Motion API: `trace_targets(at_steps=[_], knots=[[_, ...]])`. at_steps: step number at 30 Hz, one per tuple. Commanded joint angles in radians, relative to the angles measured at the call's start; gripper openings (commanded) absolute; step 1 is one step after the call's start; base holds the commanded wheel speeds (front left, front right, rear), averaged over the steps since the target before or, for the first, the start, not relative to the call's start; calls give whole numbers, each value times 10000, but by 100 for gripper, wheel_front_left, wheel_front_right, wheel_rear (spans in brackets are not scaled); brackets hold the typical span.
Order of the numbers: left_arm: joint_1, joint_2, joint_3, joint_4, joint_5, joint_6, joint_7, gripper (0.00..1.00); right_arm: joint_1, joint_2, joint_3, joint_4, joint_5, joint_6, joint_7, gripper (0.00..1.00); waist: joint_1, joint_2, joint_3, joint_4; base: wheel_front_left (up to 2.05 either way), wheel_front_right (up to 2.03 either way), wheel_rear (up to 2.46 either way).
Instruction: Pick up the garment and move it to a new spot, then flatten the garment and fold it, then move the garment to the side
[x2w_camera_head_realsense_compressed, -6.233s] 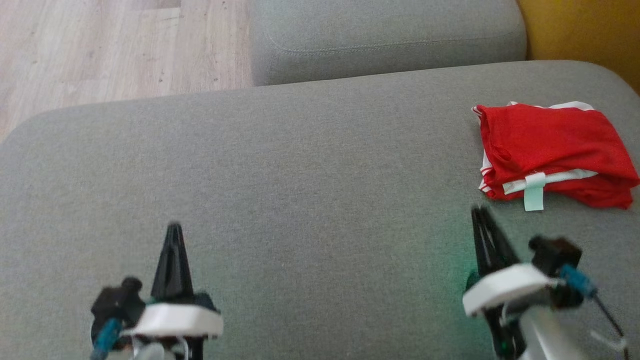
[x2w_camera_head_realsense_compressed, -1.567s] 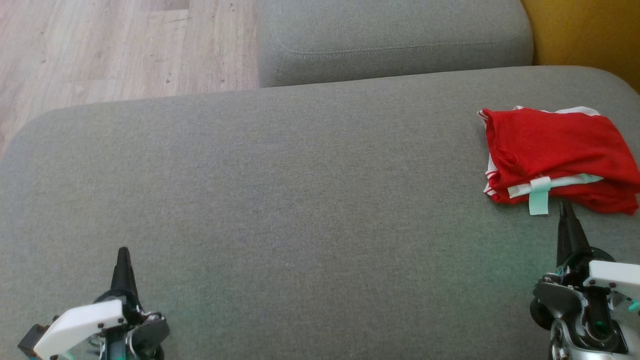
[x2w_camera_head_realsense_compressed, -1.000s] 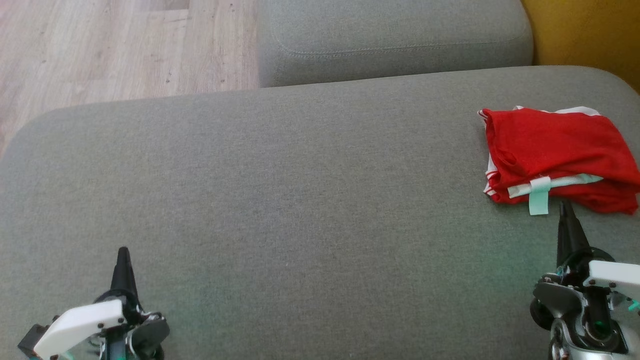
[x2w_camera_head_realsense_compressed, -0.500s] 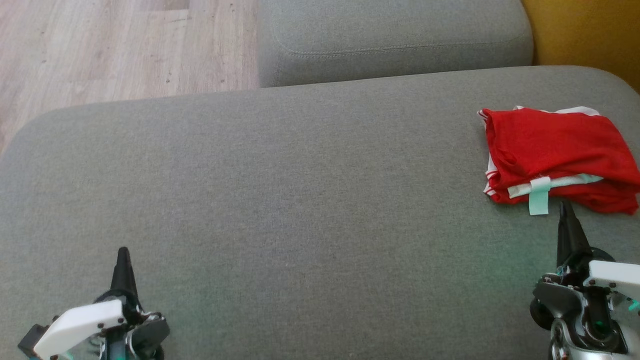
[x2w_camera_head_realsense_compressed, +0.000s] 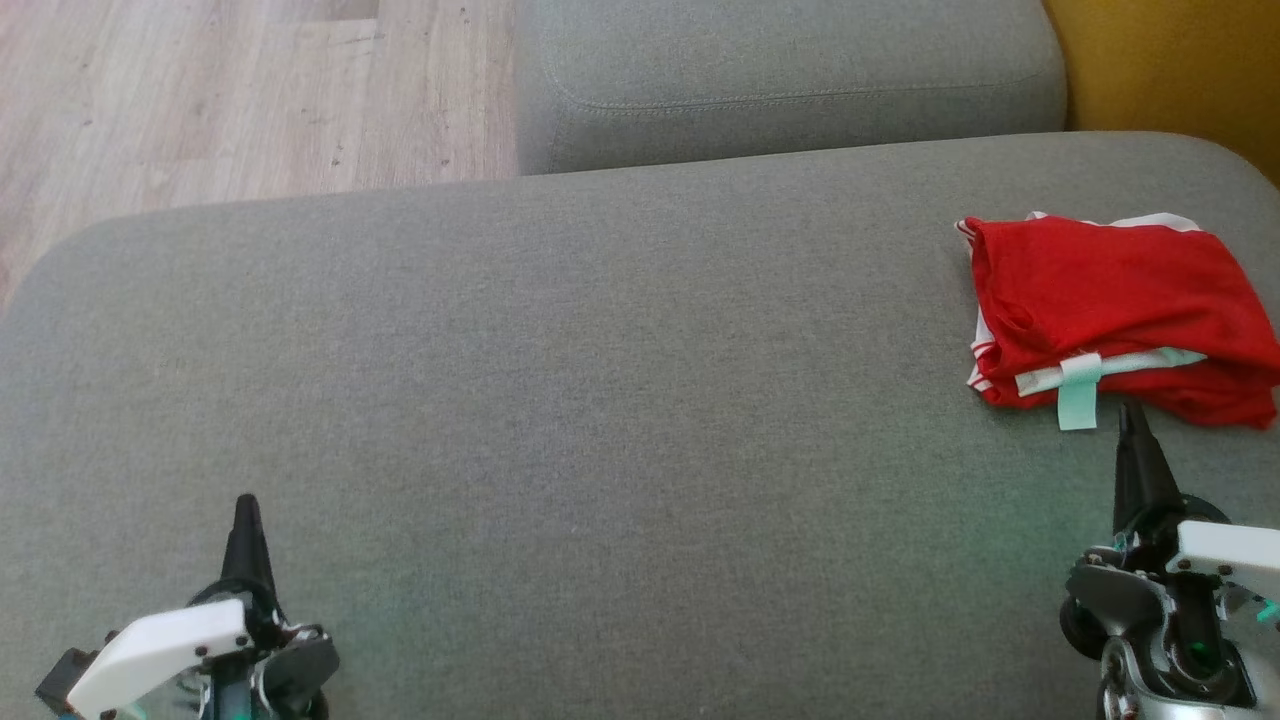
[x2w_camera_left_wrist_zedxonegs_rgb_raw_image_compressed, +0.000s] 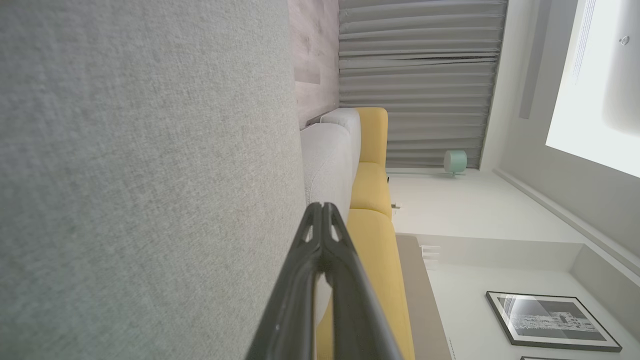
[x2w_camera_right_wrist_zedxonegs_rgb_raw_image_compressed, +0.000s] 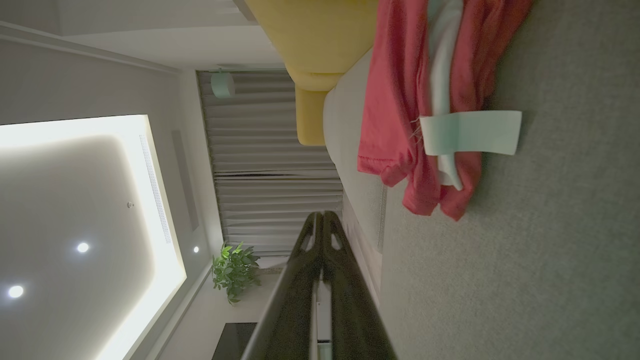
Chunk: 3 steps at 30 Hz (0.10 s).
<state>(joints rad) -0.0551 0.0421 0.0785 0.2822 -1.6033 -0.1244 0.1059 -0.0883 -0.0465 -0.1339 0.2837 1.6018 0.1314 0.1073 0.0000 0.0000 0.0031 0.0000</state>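
Grey sofa seat (x2w_camera_head_realsense_compressed: 600, 400), wooden floor (x2w_camera_head_realsense_compressed: 200, 90) beyond, yellow sofa (x2w_camera_head_realsense_compressed: 1170, 70) beside.

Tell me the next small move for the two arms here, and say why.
Probably none beyond holding position. The red garment already lies folded at the right side of the grey cushion, so the job looks done. The right tool is shut and empty, its tip just short of the garment. The left tool is shut too, far off to the left.

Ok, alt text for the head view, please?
A folded red garment lies at the right end of a grey cushion. The right gripper, shut, points at it from just below; the left gripper, shut, sits lower left.
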Motion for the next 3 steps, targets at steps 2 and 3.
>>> trace_targets(at_steps=[2,3], knots=[[-530,81,351,-369,-55,-63,71,0,-197,-37,202,-389,69,-7,59,0,0,0,0,0,0,0,0],[-530,81,351,-369,-55,-63,71,0,-197,-37,202,-389,69,-7,59,0,0,0,0,0,0,0,0]])
